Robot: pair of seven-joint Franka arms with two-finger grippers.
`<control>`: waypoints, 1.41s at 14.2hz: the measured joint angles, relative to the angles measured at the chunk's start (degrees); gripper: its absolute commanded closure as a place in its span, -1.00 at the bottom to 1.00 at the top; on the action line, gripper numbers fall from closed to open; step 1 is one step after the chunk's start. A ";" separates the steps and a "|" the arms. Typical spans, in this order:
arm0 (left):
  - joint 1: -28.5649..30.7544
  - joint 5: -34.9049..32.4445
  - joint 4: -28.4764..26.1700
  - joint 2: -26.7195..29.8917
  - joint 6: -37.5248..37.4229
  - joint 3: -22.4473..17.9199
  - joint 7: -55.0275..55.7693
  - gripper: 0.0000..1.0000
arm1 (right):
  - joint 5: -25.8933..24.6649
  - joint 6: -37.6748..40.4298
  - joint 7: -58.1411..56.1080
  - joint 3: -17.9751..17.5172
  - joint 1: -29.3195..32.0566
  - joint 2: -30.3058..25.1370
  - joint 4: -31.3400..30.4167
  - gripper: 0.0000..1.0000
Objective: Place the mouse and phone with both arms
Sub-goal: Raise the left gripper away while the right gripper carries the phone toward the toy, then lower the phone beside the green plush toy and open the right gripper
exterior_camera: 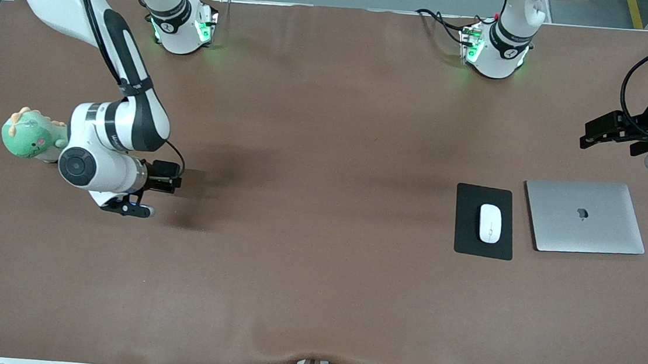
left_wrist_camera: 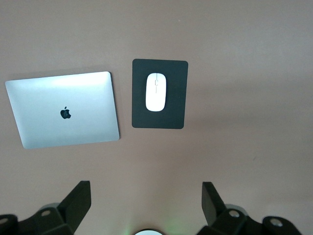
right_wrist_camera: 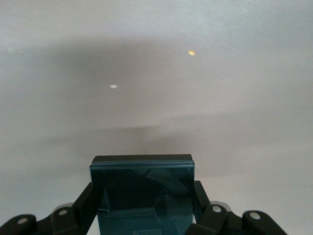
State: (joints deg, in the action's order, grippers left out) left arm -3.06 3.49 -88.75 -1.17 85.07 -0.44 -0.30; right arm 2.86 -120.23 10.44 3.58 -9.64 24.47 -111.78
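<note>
The white oval mouse (exterior_camera: 490, 223) (left_wrist_camera: 155, 92) lies on a flat black mouse pad (exterior_camera: 466, 235) (left_wrist_camera: 171, 117) toward the left arm's end of the table. My left gripper (exterior_camera: 609, 139) (left_wrist_camera: 145, 198) hangs open and empty over bare tabletop at that end, near the mouse and the laptop. The glossy black phone (right_wrist_camera: 142, 188) (exterior_camera: 165, 168) is clamped by its sides in my right gripper (right_wrist_camera: 143, 196) (exterior_camera: 167, 182). That gripper is low over the brown table near the right arm's end, and the phone's lower part is hidden between the fingers.
A closed silver laptop (exterior_camera: 585, 216) (left_wrist_camera: 63, 110) lies beside the mouse pad, closer to the left arm's end. A green plush toy (exterior_camera: 32, 136) sits at the right arm's end, partly hidden by the right arm's wrist. The brown table (exterior_camera: 318, 252) spreads between them.
</note>
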 measured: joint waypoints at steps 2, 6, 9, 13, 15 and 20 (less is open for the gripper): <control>0.03 0.00 -0.01 -0.01 0.00 -0.07 -0.01 -1.00 | -2.16 -0.99 -0.82 0.06 2.17 -1.60 -2.83 1.00; 0.04 0.00 0.04 -0.01 0.44 -0.13 -0.01 -1.00 | -2.93 -5.88 -5.79 0.13 6.21 -3.55 -8.42 1.00; 0.06 0.00 0.07 0.00 1.78 -0.21 -0.01 -1.00 | -3.25 -10.93 -11.06 0.19 9.50 -3.57 -12.28 1.00; 0.07 0.00 0.07 -0.01 1.89 -0.23 -0.01 -1.00 | -3.31 -13.93 -15.26 0.22 12.22 -3.58 -15.06 1.00; 0.07 0.00 0.07 -0.01 1.89 -0.23 -0.04 -1.00 | -3.33 -16.59 -15.79 0.22 12.61 -3.57 -16.86 1.00; 0.08 -2.48 0.05 -0.02 1.89 -0.32 -3.82 -1.00 | -3.42 -19.66 -15.84 0.46 13.18 -3.55 -19.50 1.00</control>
State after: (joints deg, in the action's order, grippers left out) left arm -2.97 1.01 -88.70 -1.19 86.96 -0.76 -4.12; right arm -0.56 -139.89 -5.40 4.04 3.54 20.91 -131.27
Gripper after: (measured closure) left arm 0.000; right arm 0.194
